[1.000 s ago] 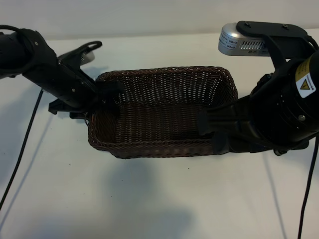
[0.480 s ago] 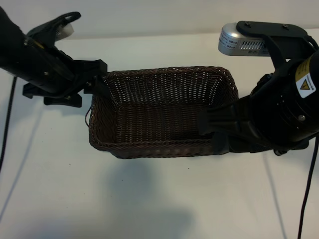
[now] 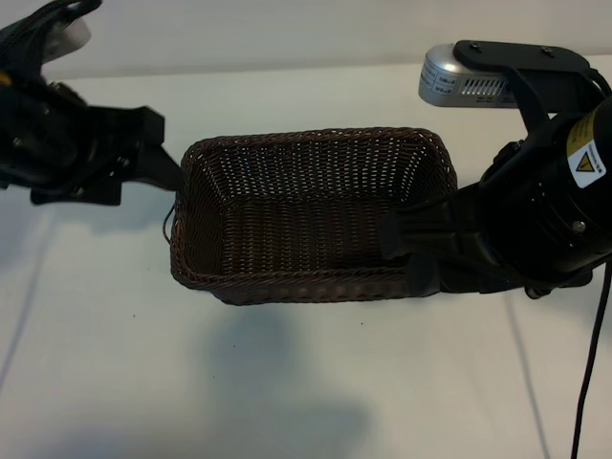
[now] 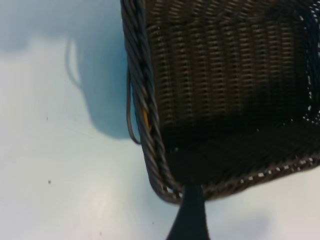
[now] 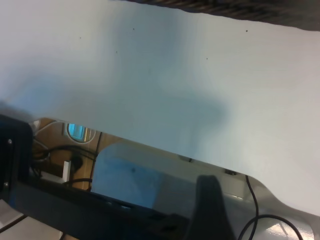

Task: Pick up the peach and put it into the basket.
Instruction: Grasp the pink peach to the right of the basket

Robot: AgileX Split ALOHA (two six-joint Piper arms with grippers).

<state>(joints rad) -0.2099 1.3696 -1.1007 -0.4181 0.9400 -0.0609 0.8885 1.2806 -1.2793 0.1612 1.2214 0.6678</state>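
Note:
The dark brown woven basket (image 3: 316, 137) stands in the middle of the white table, and its inside looks bare. The peach is out of view in every frame. My left gripper (image 3: 164, 153) hovers just outside the basket's left end, open, with nothing between its fingers. The left wrist view shows one finger (image 4: 192, 215) over the basket's braided rim (image 4: 145, 100). My right gripper (image 3: 402, 256) hovers high above the table's front edge, open and holding nothing. In the right wrist view one finger (image 5: 210, 205) shows, with bare table and a strip of the basket (image 5: 235, 7).
A loose wicker strand (image 3: 170, 225) sticks out of the basket's left side. A silver camera housing (image 3: 469, 81) rides on the right arm. A black cable (image 3: 588, 382) hangs at the right. The table's edge (image 5: 150, 142) shows in the right wrist view.
The left arm has drawn back leftward, away from the basket's left rim to just outside it. The right arm and the basket have not moved.

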